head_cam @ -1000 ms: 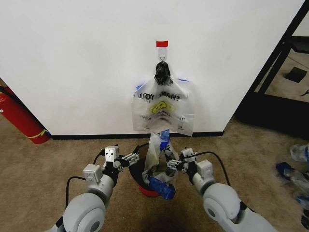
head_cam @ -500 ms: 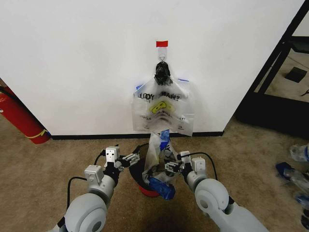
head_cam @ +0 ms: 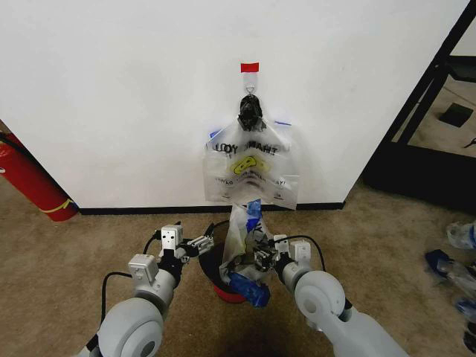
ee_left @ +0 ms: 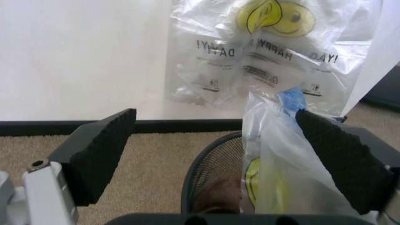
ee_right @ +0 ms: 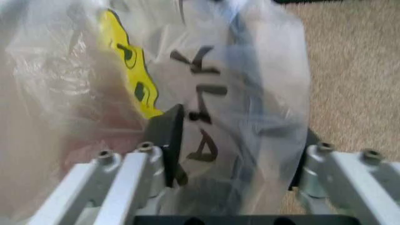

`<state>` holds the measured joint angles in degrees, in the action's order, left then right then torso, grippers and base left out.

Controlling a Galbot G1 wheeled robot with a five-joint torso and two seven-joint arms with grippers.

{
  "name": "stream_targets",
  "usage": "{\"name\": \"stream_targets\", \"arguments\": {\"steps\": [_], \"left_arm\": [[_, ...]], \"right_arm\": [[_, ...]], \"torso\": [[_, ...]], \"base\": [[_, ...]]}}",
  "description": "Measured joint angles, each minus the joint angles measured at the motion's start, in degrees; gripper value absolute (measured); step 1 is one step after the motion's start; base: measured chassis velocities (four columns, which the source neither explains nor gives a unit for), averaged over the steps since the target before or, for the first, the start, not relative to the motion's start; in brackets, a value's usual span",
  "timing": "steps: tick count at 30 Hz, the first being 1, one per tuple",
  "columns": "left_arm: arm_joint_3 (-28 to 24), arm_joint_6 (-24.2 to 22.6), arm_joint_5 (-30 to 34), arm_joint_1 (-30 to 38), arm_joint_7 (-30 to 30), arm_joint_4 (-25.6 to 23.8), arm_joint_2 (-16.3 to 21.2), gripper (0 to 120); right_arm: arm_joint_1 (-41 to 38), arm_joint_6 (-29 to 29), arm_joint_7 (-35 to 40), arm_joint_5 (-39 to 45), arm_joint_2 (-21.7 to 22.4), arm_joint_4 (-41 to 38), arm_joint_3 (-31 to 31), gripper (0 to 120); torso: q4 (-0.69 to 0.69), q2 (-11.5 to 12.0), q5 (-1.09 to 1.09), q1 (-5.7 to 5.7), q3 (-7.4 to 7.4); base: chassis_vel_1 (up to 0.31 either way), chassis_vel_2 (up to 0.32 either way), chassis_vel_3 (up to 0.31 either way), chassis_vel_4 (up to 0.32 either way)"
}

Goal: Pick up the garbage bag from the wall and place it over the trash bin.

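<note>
The garbage bag (head_cam: pixel 239 242), thin clear plastic with blue handles, stands crumpled in and over the trash bin (head_cam: pixel 220 277), a small black mesh wastebasket with a red base, close below the white wall (head_cam: pixel 111 89). My left gripper (head_cam: pixel 198 243) hovers open at the bin's left rim; its wide-apart pads (ee_left: pixel 100 152) frame the bin (ee_left: pixel 209 176) and the bag (ee_left: pixel 281 173). My right gripper (head_cam: pixel 256 260) is pushed into the bag from the right. Its fingers (ee_right: pixel 167 138) stand apart with the printed plastic (ee_right: pixel 206 89) lying between and over them.
A bunch of matching bags (head_cam: pixel 251 169) hangs from a black knot (head_cam: pixel 250 111) under a red tape strip (head_cam: pixel 249 67). A red fire extinguisher (head_cam: pixel 30 182) leans at the left. A black frame (head_cam: pixel 428 104) and plastic litter (head_cam: pixel 455 264) lie to the right.
My right arm has drawn in leftward, bringing its gripper deeper against the bag over the bin. The left arm has barely shifted.
</note>
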<state>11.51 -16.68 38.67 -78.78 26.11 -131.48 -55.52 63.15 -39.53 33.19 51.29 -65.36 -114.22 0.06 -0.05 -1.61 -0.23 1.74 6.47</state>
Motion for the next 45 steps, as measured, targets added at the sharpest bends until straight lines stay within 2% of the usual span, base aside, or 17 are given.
{"name": "stream_targets", "arguments": {"steps": [1, 8, 9, 12, 18, 23, 25, 30, 31, 37, 39, 41, 45], "left_arm": [[0.0, 0.0, 0.0, 0.0, 0.0, 0.0, 0.0, 100], [0.0, 0.0, 0.5, 0.0, 0.2, 0.0, -0.1, 100], [0.0, 0.0, 0.5, 0.0, 0.2, 0.0, -0.1, 100], [-0.1, -0.2, 0.7, -0.1, 0.3, -0.2, -0.1, 100], [-0.1, -0.5, 1.2, -0.3, 0.4, -0.9, 0.0, 100], [-0.2, -1.0, 1.9, 0.5, 0.4, -2.5, 1.5, 100], [-0.2, -1.1, 2.0, 0.7, 0.3, -2.8, 1.9, 100], [-2.6, -2.0, 3.3, 4.5, -2.6, -6.3, 6.4, 100], [-3.5, -2.3, 3.5, 5.6, -3.5, -7.0, 7.5, 100], [-5.4, -2.8, 3.0, 8.9, -5.6, -7.9, 10.8, 100], [-11.2, -4.0, 2.8, 18.9, -7.5, -6.9, 14.9, 100], [-12.6, -4.4, 3.0, 21.2, -7.7, -6.6, 15.4, 100], [-22.4, -6.5, 3.6, 32.9, -8.1, -4.4, 16.4, 100]], "right_arm": [[0.0, 0.0, 0.0, 0.0, 0.0, 0.0, 0.0, 40], [-0.7, -0.7, 2.6, 3.2, -0.4, 0.4, 0.0, 11], [-0.7, -0.7, 2.6, 3.2, -0.4, 0.4, 0.0, 11], [-1.0, -0.6, 3.4, 4.0, -0.7, 0.6, 0.0, 1], [-0.2, 1.0, 3.1, 3.8, -0.9, 0.3, 0.7, 1], [3.6, 6.9, 0.0, -2.1, -1.4, -1.8, 3.3, 1], [4.0, 7.4, -0.3, -2.6, -1.4, -2.2, 3.7, 1], [7.9, 12.2, -2.1, -6.3, -3.3, -4.5, 6.4, 1], [8.2, 13.2, -2.4, -7.6, -3.7, -4.6, 6.6, 1], [8.1, 14.6, -2.7, -10.0, -4.9, -4.6, 6.2, 1], [9.4, 15.5, -2.9, -12.9, -6.1, -4.7, 6.3, 1], [9.7, 15.6, -3.0, -13.5, -6.3, -4.7, 6.3, 1], [10.3, 15.9, -3.1, -15.2, -7.2, -4.4, 6.5, 1]], "torso": [[0.0, 0.0, 0.0, 0.0, 0.0], [0.0, 0.0, 0.0, 0.0, 0.0], [0.0, 0.0, 0.0, 0.0, 0.0], [0.0, 0.0, 0.0, 0.0, 0.0], [0.01, 0.0, 0.0, 0.0, 0.0], [0.0, 0.0, 0.0, 0.0, 0.0], [0.0, 0.0, 0.0, 0.0, 0.0], [0.01, 0.0, 0.0, 0.0, 0.0], [-0.02, 0.0, -0.01, 0.0, 0.0], [0.03, 0.0, 0.0, 0.0, 0.0], [-0.01, 0.0, -0.01, 0.0, 0.0], [-0.03, 0.0, 0.0, 0.0, 0.0], [0.0, 0.0, 0.0, 0.0, 0.0]], "base": [[0.0, 0.0, 0.0, 0.0], [0.0, 0.0, 0.0, 0.0], [0.0, 0.0, 0.0, 0.0], [0.0, 0.0, 0.0, 0.0], [0.0, 0.0, 0.0, 0.0], [0.0, 0.0, 0.0, 0.0], [0.0, 0.0, 0.0, 0.0], [0.0, 0.0, 0.0, 0.0], [0.0, 0.0, 0.0, 0.0], [0.0, 0.0, 0.0, 0.0], [0.0, 0.0, 0.0, 0.0], [0.0, 0.0, 0.0, 0.0], [0.0, 0.0, 0.0, 0.0]]}}
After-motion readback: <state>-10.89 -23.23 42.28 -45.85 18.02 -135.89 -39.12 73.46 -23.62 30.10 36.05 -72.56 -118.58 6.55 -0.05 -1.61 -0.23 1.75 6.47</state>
